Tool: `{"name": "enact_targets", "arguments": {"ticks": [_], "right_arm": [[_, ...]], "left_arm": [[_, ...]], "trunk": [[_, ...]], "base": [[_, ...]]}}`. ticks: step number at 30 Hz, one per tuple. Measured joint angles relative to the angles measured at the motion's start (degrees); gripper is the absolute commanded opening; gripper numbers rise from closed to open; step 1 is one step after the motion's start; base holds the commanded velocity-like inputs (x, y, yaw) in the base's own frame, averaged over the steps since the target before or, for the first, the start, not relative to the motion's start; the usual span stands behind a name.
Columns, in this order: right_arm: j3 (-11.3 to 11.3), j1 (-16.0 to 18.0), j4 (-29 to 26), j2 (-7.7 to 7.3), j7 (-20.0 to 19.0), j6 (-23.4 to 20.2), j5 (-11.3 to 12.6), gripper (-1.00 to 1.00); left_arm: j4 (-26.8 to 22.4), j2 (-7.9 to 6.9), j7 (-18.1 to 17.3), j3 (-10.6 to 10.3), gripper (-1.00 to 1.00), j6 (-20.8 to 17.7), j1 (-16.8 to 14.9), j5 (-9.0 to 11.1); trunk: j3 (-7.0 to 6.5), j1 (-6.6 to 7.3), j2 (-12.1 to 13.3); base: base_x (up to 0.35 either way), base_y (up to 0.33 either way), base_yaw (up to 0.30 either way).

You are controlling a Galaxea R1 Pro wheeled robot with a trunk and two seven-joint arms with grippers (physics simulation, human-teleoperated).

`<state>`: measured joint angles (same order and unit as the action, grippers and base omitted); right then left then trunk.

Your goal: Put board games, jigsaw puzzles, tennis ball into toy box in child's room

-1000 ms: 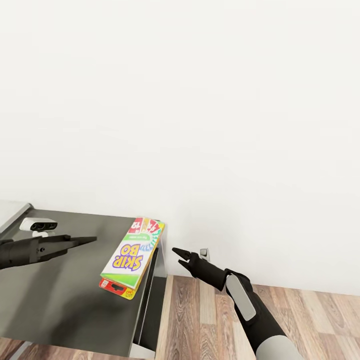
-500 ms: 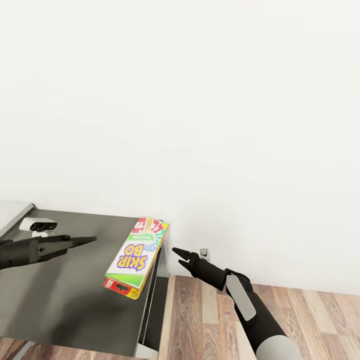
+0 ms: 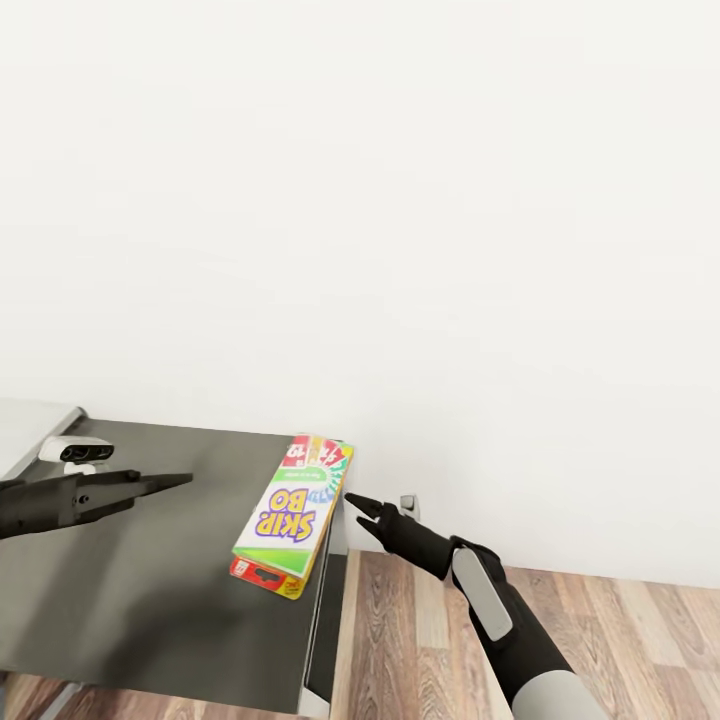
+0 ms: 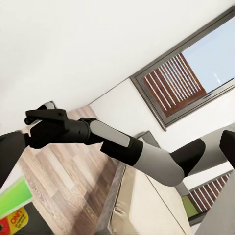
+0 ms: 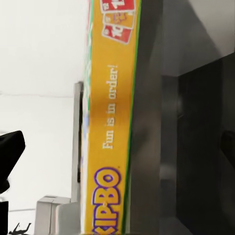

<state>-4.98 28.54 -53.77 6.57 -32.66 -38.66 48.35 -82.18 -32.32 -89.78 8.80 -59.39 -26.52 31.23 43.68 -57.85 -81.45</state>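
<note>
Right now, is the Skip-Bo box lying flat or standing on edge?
Lying flat: the Skip-Bo box rests face up on the dark table, by its right edge, apart from both grippers.

**Arm and gripper pose, head and wrist views**

The left arm enters from the view's left edge, its forearm roughly level. The left gripper (image 3: 170, 482) points toward the middle, fingers spread wide open, holding nothing. The right arm rises from the lower right, grey upper section leading into a black forearm. The right gripper (image 3: 358, 504) points up and leftward, fingers spread open and empty; it appears side-on in the left wrist view (image 4: 43, 116).
</note>
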Motion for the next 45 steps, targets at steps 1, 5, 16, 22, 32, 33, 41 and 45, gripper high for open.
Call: {"name": "enact_targets", "arguments": {"ticks": [1,5,16,22,32,33,41,45], "right_arm": [[0.0,0.0,-0.2,0.0,-0.2,0.0,0.0,1.0],[-0.1,-0.1,-1.3,-0.06,-1.9,0.2,-0.1,1.0],[-0.1,-0.1,-1.8,-0.23,-2.8,0.2,-0.1,1.0],[-0.1,-0.1,-1.8,-0.33,-2.8,0.3,-0.1,1.0],[0.0,-0.1,-1.6,-0.63,-2.8,0.3,0.0,1.0],[0.0,-0.1,-1.5,-0.66,-2.8,0.3,0.1,1.0],[0.1,-0.1,-1.4,-0.77,-2.8,0.2,0.4,1.0],[0.2,-0.1,-1.4,-0.83,-2.8,0.2,0.5,1.0]], "left_arm": [[0.0,0.0,0.0,0.0,1.0,0.0,0.0,0.0],[0.0,0.0,0.0,0.0,1.0,0.0,0.0,0.0],[0.0,0.0,0.0,0.0,1.0,0.0,0.0,-0.2],[0.0,0.05,0.0,0.0,1.0,0.0,0.0,-0.2],[0.0,0.09,0.0,-0.1,1.0,0.0,0.0,-0.2],[0.0,0.09,0.0,-0.1,1.0,0.0,0.0,-0.2],[0.0,0.09,0.0,-0.1,1.0,0.0,0.0,-0.2],[0.0,0.09,0.0,-0.1,1.0,0.0,0.0,-0.2]], "trunk": [[0.0,0.0,0.0],[0.0,0.0,0.0],[0.0,0.0,0.0],[0.0,0.0,0.0],[0.0,0.0,0.0],[0.0,0.0,0.0],[0.0,0.0,0.0],[0.0,0.0,0.0]], "base": [[0.0,0.072,0.0],[0.0,0.06,0.0],[0.0,0.063,0.0],[0.0,0.001,0.0],[0.0,0.062,0.0],[0.0,0.084,0.0],[0.0,0.027,0.0],[0.0,0.003,0.0]]}}
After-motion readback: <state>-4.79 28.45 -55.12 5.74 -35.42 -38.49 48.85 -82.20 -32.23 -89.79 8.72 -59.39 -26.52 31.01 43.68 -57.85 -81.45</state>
